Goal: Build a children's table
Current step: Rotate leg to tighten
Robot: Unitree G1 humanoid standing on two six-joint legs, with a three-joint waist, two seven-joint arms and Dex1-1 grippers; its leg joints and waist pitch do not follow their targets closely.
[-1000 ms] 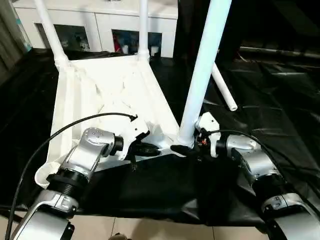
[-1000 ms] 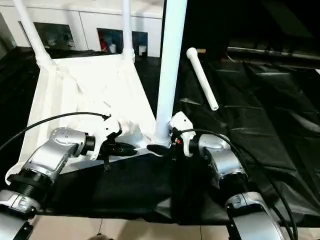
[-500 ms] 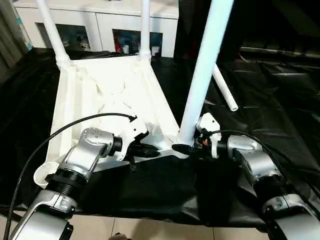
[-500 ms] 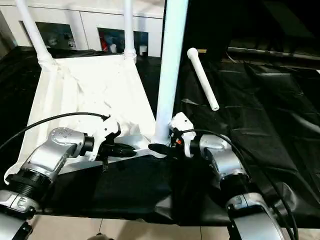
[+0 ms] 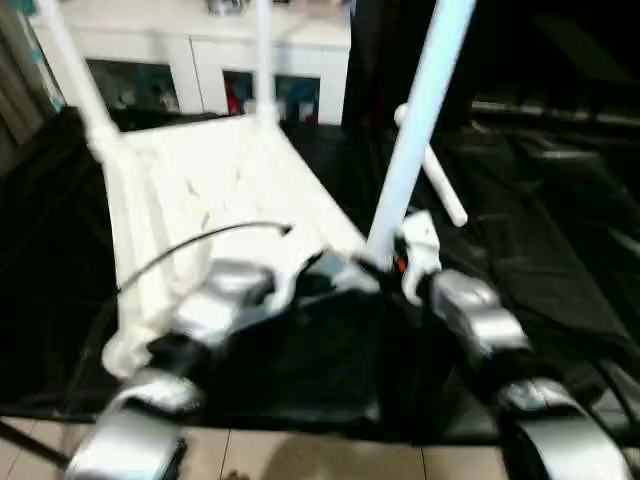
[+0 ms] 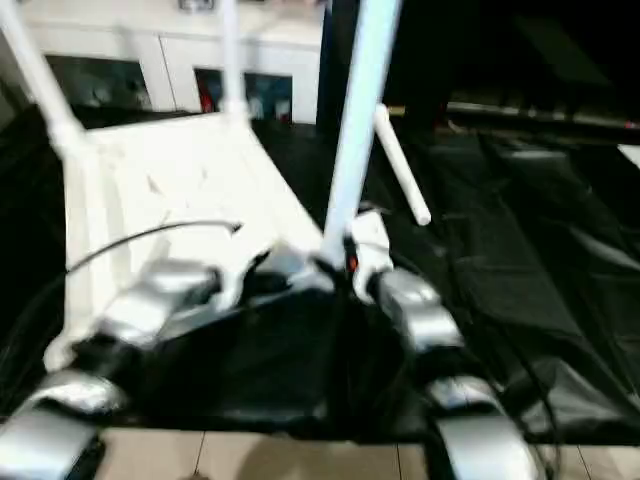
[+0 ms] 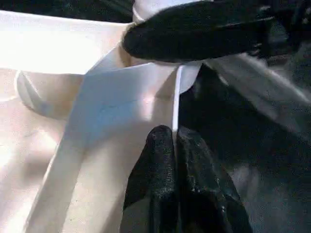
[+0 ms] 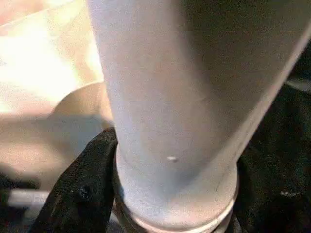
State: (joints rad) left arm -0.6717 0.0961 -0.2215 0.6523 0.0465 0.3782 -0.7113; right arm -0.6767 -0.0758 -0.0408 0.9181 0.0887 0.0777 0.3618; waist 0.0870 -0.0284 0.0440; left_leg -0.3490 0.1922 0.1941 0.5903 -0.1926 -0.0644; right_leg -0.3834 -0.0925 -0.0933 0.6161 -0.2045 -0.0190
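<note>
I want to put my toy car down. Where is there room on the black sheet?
Room lies on the black plastic sheet, right of the loose white tapered leg, and along its near edge above the tiled floor. It is crowded where both grippers meet at the white table top's near corner.

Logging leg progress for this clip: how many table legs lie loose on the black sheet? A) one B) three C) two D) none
A: one loose leg lies on the black sheet, while three others stand upright at the tabletop corners.
</note>
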